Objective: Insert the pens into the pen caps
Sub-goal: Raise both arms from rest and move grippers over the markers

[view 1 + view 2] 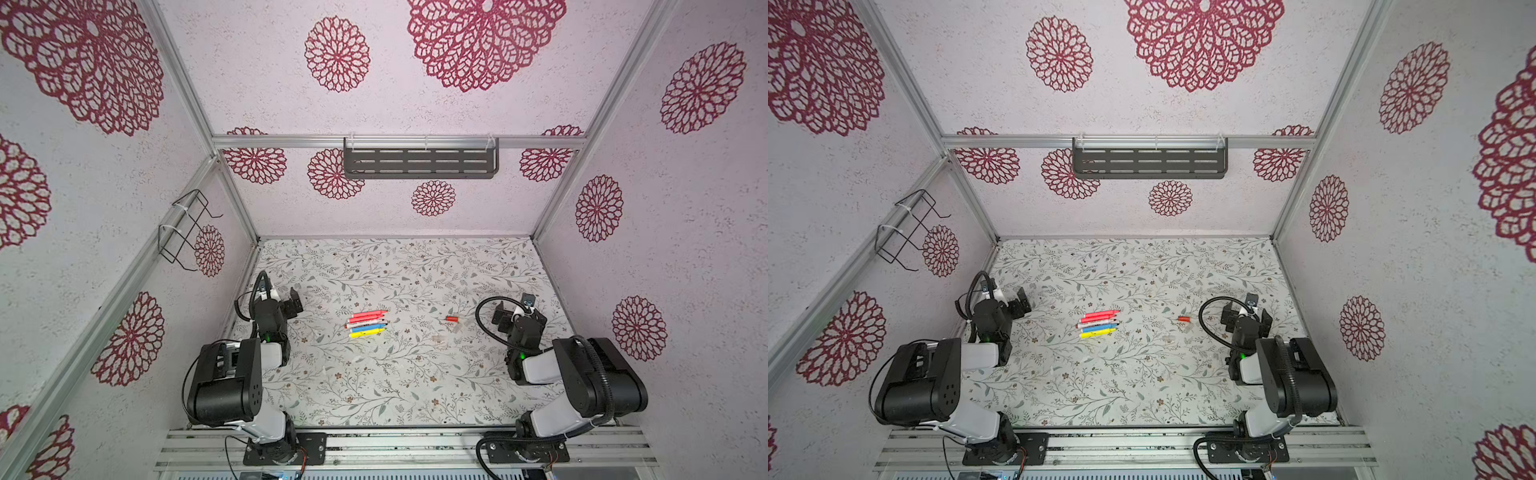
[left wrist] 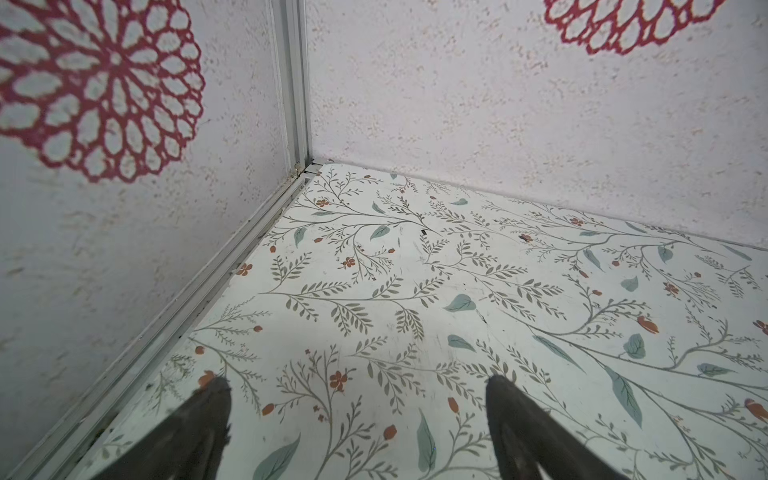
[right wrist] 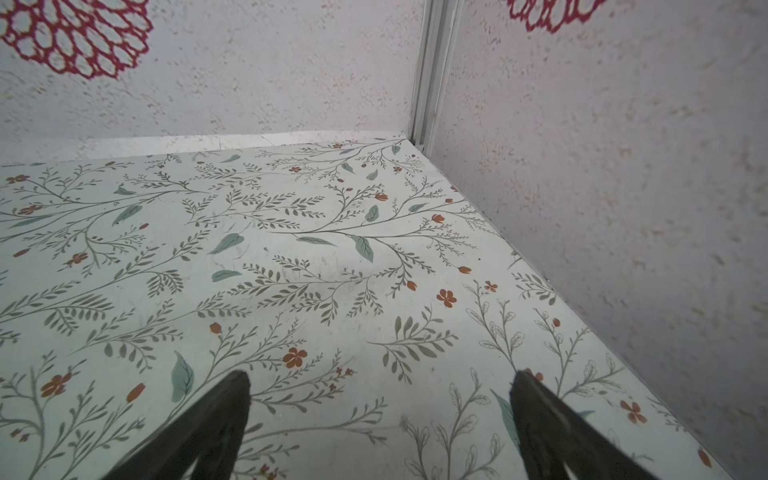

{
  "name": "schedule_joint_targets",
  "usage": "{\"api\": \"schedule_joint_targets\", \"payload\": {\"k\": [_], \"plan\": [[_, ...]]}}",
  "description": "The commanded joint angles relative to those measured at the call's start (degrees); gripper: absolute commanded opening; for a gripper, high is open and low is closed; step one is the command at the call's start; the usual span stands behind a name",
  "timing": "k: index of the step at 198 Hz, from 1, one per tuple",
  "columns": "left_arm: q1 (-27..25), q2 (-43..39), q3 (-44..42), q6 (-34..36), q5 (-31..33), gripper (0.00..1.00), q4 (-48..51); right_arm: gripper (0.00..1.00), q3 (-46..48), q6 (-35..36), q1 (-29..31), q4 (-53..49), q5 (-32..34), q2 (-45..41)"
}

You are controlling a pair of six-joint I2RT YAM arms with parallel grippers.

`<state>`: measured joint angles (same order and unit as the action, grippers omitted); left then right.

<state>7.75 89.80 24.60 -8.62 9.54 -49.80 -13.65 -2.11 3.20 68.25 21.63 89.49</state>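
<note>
Both wide open and empty: left gripper [image 2: 356, 380] and right gripper [image 3: 381, 374], each well apart from the pens [image 1: 368, 323]; red cap [image 1: 452, 318] lies nearer them.

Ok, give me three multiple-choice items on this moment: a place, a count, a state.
1. In both top views, the red cap lies: A) left of the pens; B) right of them, apart; C) on them.
2. Pens in the row: A) three; B) five; C) seven.
3. The left gripper and right gripper are: A) both open, empty; B) both shut; C) each holding a pen.
Answers: B, bare table separates cap and pens; B, two pinkish-red, white, blue, yellow; A, wrist views show jaws apart, nothing between.
</note>
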Motion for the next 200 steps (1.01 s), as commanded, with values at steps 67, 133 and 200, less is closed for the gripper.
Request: {"api": "schedule_joint_targets", "payload": {"k": [67, 133, 200], "plan": [[-0.4, -0.8, -0.2, 0.6, -0.4, 0.98, -0.2, 0.99, -0.4, -0.2, 0.0, 2.0, -0.9, -1.2], [-0.3, -0.8, -0.2, 0.6, -0.4, 0.97, -0.3, 0.99, -0.4, -0.2, 0.0, 2.0, -0.9, -1.3], [0.2, -0.8, -0.2, 0.3, -1.4, 0.97, -0.3, 0.99, -0.4, -0.2, 0.0, 2.1, -0.8, -1.3]]}}
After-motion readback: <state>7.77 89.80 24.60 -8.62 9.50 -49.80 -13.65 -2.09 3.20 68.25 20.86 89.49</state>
